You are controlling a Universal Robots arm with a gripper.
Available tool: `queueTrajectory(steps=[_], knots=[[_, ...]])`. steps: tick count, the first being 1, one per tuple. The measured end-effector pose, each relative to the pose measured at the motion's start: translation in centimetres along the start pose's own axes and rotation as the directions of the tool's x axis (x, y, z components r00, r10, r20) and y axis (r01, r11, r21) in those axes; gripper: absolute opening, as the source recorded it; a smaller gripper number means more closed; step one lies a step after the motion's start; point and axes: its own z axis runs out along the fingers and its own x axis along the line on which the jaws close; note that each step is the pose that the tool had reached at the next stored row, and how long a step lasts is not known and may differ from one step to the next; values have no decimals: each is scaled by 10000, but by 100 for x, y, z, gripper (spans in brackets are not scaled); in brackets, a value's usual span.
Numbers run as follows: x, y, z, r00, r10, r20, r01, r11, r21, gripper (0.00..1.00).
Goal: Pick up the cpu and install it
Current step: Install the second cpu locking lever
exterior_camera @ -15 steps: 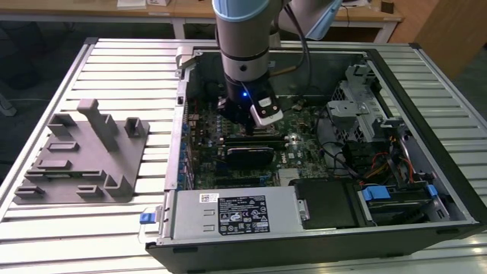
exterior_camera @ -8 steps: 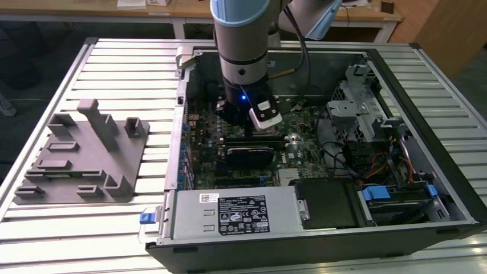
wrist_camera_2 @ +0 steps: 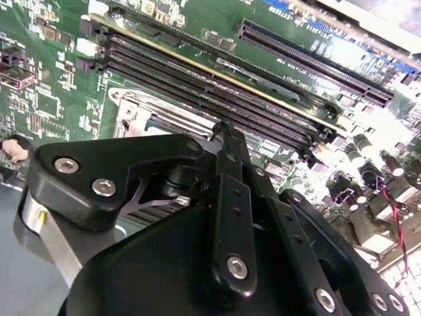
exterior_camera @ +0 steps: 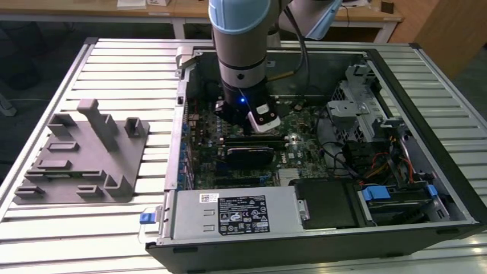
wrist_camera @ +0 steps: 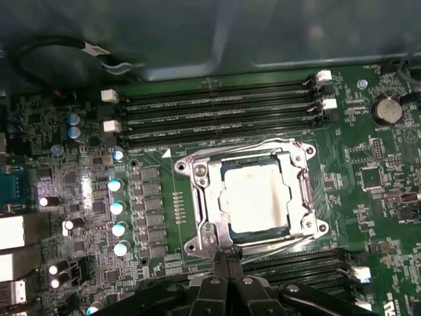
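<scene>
The cpu (wrist_camera: 253, 197) lies flat in its socket on the green motherboard (wrist_camera: 85, 131), its silver-white top showing inside the metal socket frame (wrist_camera: 197, 174). My gripper (wrist_camera: 227, 258) hangs just above the board at one edge of that frame, beside the cpu and apart from it, with its fingers shut together and nothing between them. In the second wrist view the gripper (wrist_camera_2: 222, 131) and its black linkage cover most of the socket. In the exterior view the arm reaches down into the open computer case, with the gripper (exterior_camera: 251, 132) low over the board's middle.
Black memory slots (wrist_camera: 217, 112) run along the socket on two sides. A grey power supply box (exterior_camera: 236, 214) sits at the case's near edge, and a drive cage (exterior_camera: 357, 108) and cables (exterior_camera: 373, 165) stand on the exterior view's right. A grey fixture (exterior_camera: 76, 154) lies outside the case.
</scene>
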Motion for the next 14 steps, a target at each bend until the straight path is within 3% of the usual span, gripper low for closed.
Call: queueTrajectory(steps=[3, 14], knots=[[7, -24, 5, 10000, -18, -20, 18, 9999, -129, 11], [5, -134, 6, 9999, -73, -76, 70, 9989, -469, 11]])
